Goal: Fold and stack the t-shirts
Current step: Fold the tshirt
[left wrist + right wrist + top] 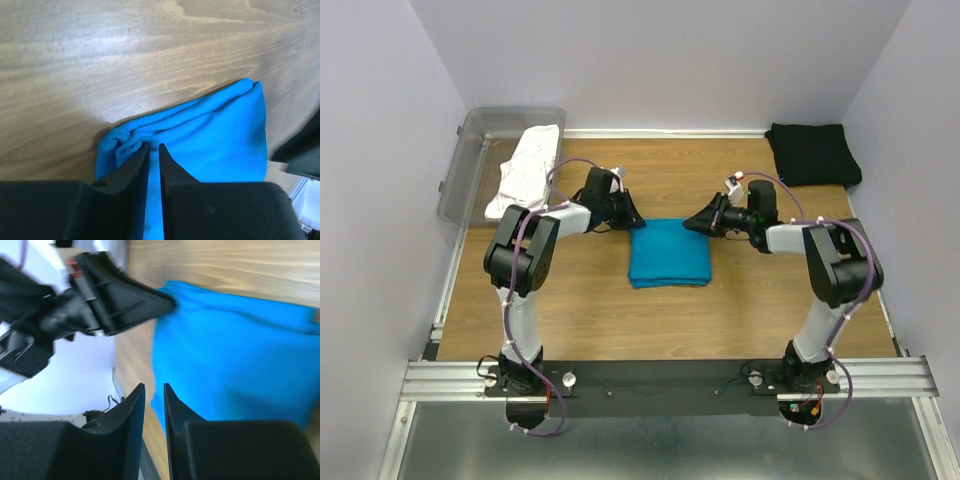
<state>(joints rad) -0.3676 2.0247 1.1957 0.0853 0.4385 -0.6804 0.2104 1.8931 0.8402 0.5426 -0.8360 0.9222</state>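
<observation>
Left hand, right hand: jaws slightly parted

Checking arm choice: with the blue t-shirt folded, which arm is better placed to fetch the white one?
Left, probably. The white t-shirt drapes over the tub, far left, near the left fingers; the right fingers are at the blue t-shirt's far right corner.

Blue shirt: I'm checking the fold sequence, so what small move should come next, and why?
Probably lift both grippers clear. The blue shirt already lies folded in a compact rectangle, and the left gripper and right gripper sit at its far corners.
</observation>
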